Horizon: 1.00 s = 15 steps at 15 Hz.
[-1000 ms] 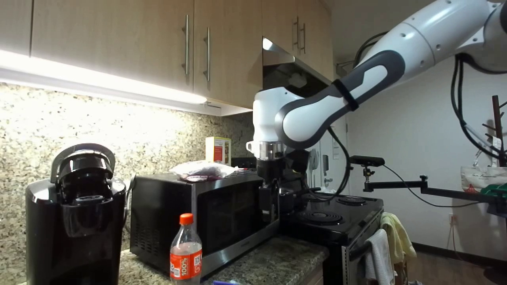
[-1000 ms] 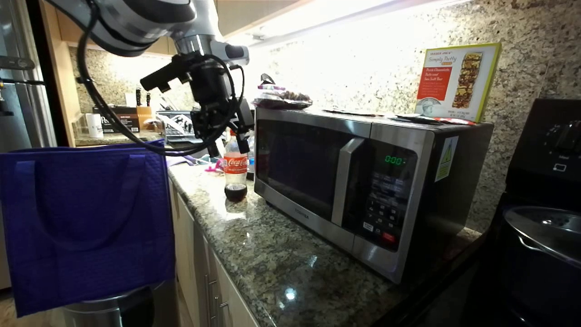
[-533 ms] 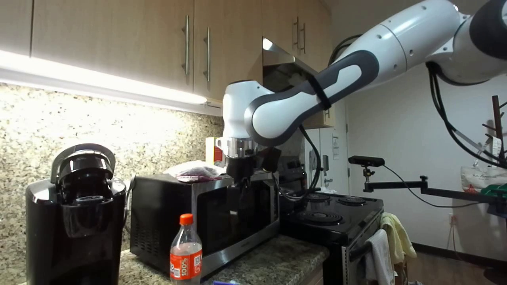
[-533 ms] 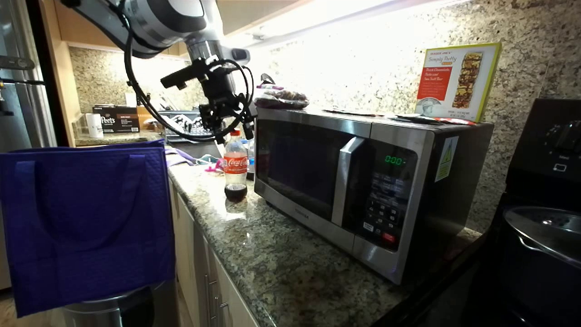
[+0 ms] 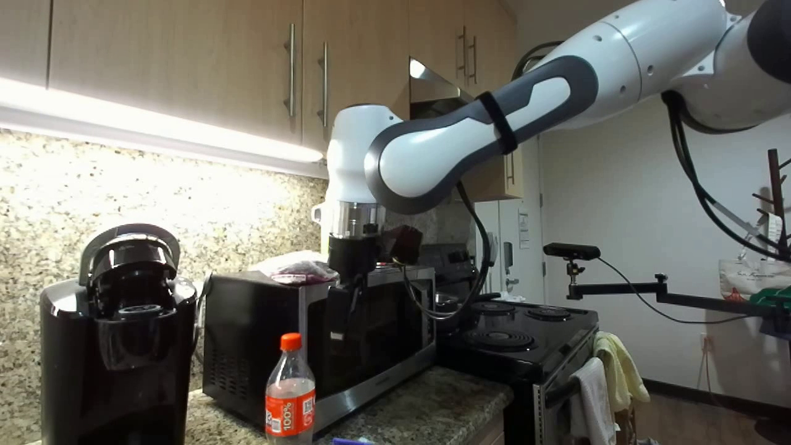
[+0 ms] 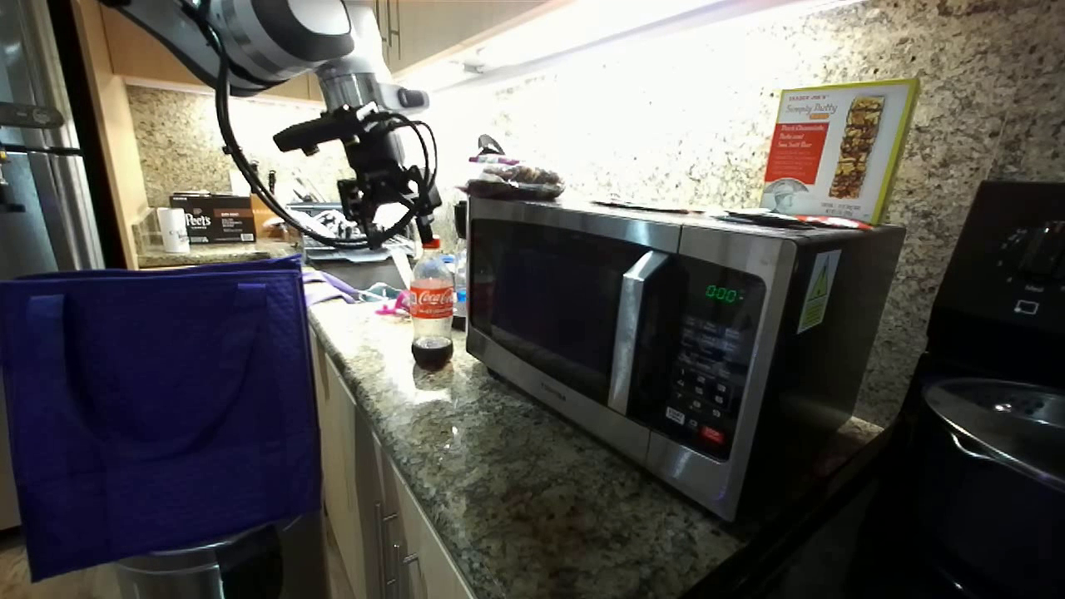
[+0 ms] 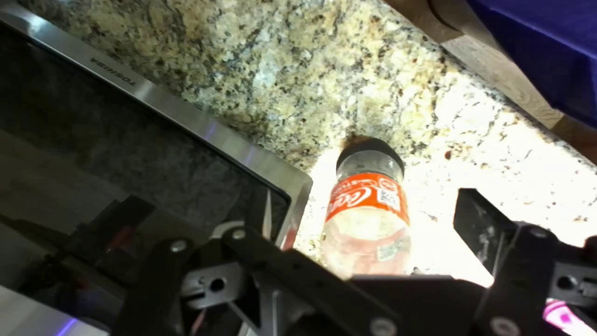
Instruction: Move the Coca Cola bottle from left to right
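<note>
bottle point(image 6: 432, 304) upright on counter point(image 6: 516, 474), between front edge and microwave point(image 6: 549, 304) corner; end effector point(image 7: 366, 205) over counter near bottle, fingers well apart; box point(image 6: 836, 150) atop microwave, bag point(image 6: 162, 416) past front edge

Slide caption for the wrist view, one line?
Coca-Cola bottle on the speckled counter beside the Toshiba microwave, open jaws in the foreground, not yet gripping it.
</note>
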{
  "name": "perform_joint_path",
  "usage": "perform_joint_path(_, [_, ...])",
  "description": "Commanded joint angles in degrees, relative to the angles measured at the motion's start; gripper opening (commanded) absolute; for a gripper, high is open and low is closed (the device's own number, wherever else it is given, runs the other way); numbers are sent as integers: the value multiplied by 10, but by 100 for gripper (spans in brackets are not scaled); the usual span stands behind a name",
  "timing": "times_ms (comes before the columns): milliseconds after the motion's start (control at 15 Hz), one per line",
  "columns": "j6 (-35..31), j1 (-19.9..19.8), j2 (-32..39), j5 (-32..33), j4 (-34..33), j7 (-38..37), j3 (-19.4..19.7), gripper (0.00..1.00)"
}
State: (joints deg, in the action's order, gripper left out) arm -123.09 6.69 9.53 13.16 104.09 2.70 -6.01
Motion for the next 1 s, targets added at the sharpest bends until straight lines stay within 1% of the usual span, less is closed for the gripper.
perform_joint_path(0, [-5,1,31,-28,-32,41,-7,100])
perform_joint_path(267, [-27,4,56,-4,-56,46,-3,100])
perform_joint_path(400, [-43,-1,66,-15,-67,85,-7,100])
perform_joint_path(533, [-62,-3,75,-17,-76,109,-8,100])
perform_joint_path(800, [-76,-9,94,-37,-91,144,-10,100])
perform_joint_path(867, [-78,-11,97,-39,-94,150,-10,75])
perform_joint_path(933, [-82,-13,100,-39,-95,156,-10,74])
